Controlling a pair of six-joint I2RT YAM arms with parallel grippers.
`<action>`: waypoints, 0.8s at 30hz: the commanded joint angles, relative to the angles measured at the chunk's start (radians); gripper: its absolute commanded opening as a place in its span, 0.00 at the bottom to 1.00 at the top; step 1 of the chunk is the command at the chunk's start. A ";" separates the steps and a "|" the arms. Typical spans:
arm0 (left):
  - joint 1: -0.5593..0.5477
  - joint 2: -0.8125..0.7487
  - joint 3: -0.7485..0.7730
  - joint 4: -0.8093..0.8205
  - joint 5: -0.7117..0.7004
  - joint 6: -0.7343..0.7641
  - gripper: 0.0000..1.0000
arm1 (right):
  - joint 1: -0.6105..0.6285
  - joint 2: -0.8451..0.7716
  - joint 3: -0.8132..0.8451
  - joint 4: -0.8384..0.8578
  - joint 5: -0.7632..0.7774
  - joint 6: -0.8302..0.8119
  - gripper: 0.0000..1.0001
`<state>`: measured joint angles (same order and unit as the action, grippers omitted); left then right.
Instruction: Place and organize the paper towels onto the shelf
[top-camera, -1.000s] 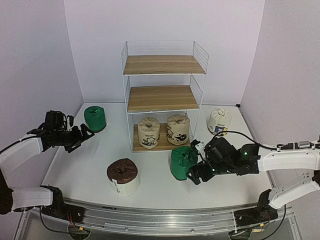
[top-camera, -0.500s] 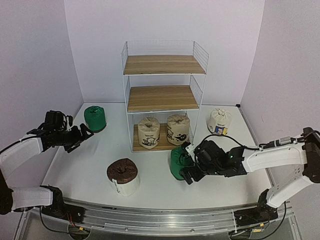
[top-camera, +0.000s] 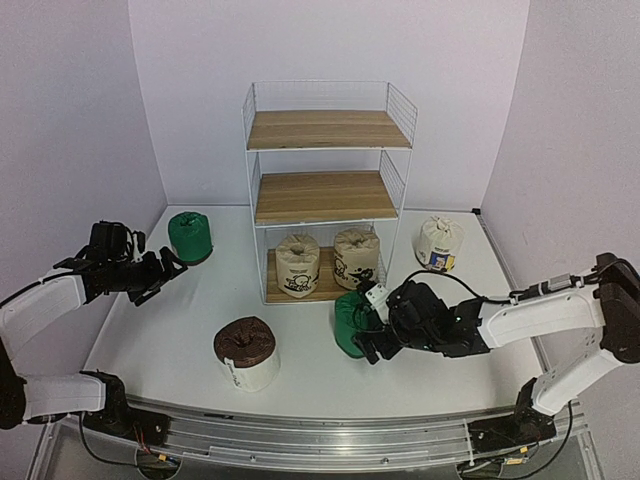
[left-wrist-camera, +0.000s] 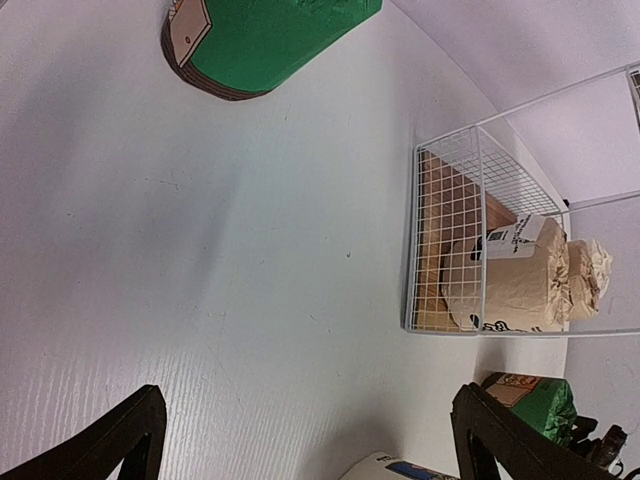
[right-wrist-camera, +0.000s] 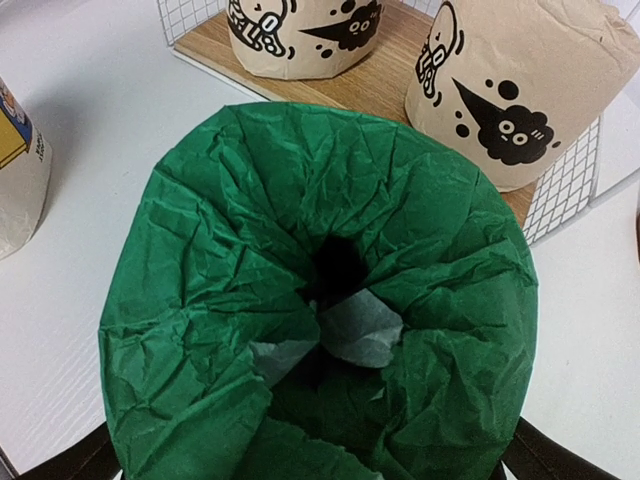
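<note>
The shelf (top-camera: 326, 196) stands at the back of the table, with two beige printed rolls (top-camera: 298, 264) (top-camera: 356, 257) on its bottom board. My right gripper (top-camera: 368, 330) is open at a green roll (top-camera: 349, 320), tilted just in front of the bottom tier. In the right wrist view the green roll (right-wrist-camera: 320, 300) fills the frame, with the beige rolls (right-wrist-camera: 505, 90) behind it. My left gripper (top-camera: 160, 276) is open and empty, just in front of the second green roll (top-camera: 189, 236). A brown-topped white roll (top-camera: 247, 352) stands near the front. A white labelled roll (top-camera: 439, 243) stands right of the shelf.
The shelf's upper two boards (top-camera: 328, 128) hold nothing. Pale walls close in on the left, back and right. In the left wrist view the second green roll (left-wrist-camera: 270, 40) is at the top and the shelf's wire side (left-wrist-camera: 450, 240) is on the right.
My right gripper has pushed the green roll a little left while moving back toward the shelf's bottom tier, tilting it. The left arm has not moved.
</note>
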<state>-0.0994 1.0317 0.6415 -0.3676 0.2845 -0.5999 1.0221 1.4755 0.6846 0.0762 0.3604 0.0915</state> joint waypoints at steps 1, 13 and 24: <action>-0.003 -0.014 0.033 -0.016 0.007 0.009 1.00 | -0.018 0.046 0.006 0.127 -0.029 -0.055 0.98; -0.003 -0.016 0.067 -0.056 0.001 0.026 1.00 | -0.056 0.144 0.056 0.197 -0.085 -0.084 0.73; -0.003 0.003 0.085 -0.076 -0.003 0.028 1.00 | -0.060 0.178 0.083 0.235 -0.079 -0.083 0.38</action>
<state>-0.0994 1.0336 0.6827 -0.4294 0.2848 -0.5911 0.9681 1.6407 0.7374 0.2987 0.2943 0.0089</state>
